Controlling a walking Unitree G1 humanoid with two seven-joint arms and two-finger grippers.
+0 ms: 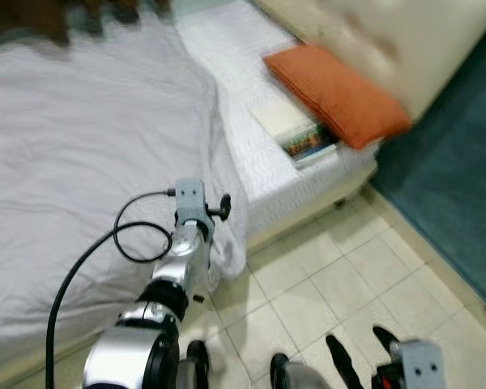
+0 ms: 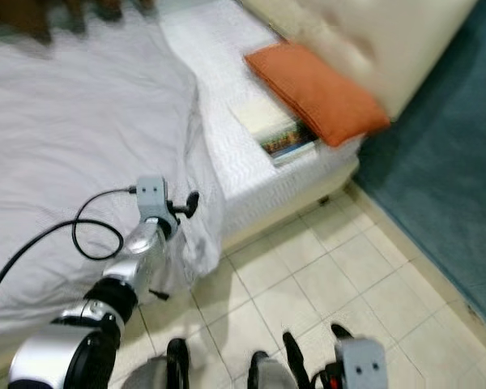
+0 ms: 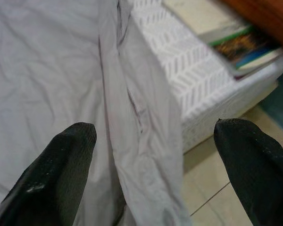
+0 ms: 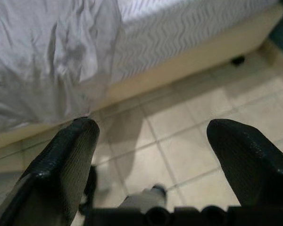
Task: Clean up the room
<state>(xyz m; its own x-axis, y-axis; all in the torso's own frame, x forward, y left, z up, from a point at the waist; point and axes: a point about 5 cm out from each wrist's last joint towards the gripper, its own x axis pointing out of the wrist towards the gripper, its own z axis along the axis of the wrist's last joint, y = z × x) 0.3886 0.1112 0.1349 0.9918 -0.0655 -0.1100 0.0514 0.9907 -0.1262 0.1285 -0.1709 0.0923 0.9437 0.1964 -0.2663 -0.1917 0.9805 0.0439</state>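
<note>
Rumpled grey sheet (image 1: 81,138) over bed, tiled floor (image 1: 340,275) (blurred, perhaps beige); both end effectors wide.

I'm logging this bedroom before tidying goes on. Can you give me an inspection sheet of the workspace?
Surface: bed, white zigzag mattress bare on one side.
Job's things: grey sheet rumpled, its edge hanging off the bedside.
Clutter: orange pillow overlapping a book.
Grippers: left gripper open, aimed at the sheet's hanging fold; right gripper open, low over the tiled floor.
Cables: black cable looped by the left arm.
Surroundings: cream headboard, teal wall.
</note>
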